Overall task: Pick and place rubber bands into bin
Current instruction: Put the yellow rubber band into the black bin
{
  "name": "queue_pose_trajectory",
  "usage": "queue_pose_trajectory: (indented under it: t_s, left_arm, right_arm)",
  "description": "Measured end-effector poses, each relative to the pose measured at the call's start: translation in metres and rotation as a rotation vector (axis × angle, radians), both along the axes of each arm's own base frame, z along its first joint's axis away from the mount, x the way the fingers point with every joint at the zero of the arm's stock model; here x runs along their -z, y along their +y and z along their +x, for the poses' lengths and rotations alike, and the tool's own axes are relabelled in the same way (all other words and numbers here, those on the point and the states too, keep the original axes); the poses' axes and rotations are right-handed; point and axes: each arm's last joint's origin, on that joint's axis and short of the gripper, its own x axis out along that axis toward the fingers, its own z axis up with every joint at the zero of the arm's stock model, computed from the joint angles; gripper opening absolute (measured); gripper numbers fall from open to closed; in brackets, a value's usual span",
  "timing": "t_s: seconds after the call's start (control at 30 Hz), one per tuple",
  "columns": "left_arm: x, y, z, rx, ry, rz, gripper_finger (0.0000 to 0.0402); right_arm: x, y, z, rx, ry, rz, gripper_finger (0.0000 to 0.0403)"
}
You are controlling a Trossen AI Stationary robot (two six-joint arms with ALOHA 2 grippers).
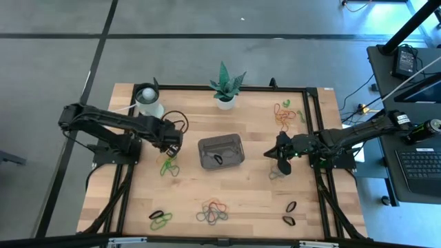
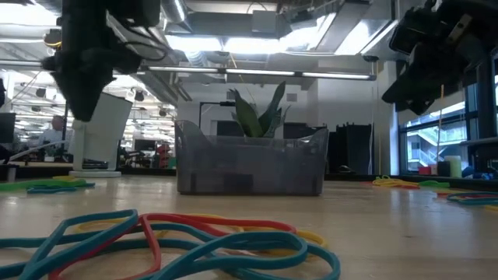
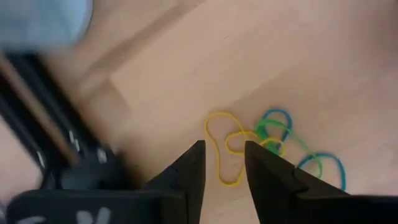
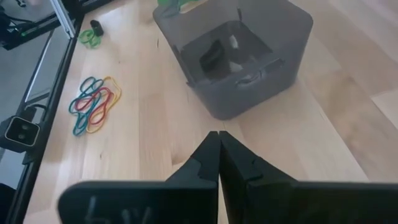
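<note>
Your left gripper (image 3: 222, 163) hovers with its fingers parted a little over the yellow rubber band (image 3: 225, 144) in the green-and-yellow cluster (image 1: 168, 165) left of the bin (image 1: 221, 151), which sits mid-bench. Lower straight down so one finger lands inside the yellow loop, then close. The right gripper (image 4: 218, 154), shut and empty, waits right of the bin.

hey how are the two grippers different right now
The left gripper has its fingers apart; the right gripper has its fingers pressed shut. The left gripper hangs over a small yellow, green and blue rubber band cluster left of the bin; the right gripper faces the bin from its right side. Both are empty.
</note>
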Motion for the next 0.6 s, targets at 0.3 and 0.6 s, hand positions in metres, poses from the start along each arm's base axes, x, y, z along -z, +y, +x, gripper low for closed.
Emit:
queue_pose_trajectory:
  t_s: [0.3,0.6]
  left_arm:
    - [0.026,0.004,0.016,-0.393,0.069,0.043,0.0107]
    - [0.075,0.009,0.004,-0.497,0.144,-0.060,0.0107]
  right_arm:
    - [-0.006,0.001,0.003,0.000,-0.071,0.015,0.0005]
    - [-0.007,0.001,0.004,0.013,-0.076,0.040,0.0005]
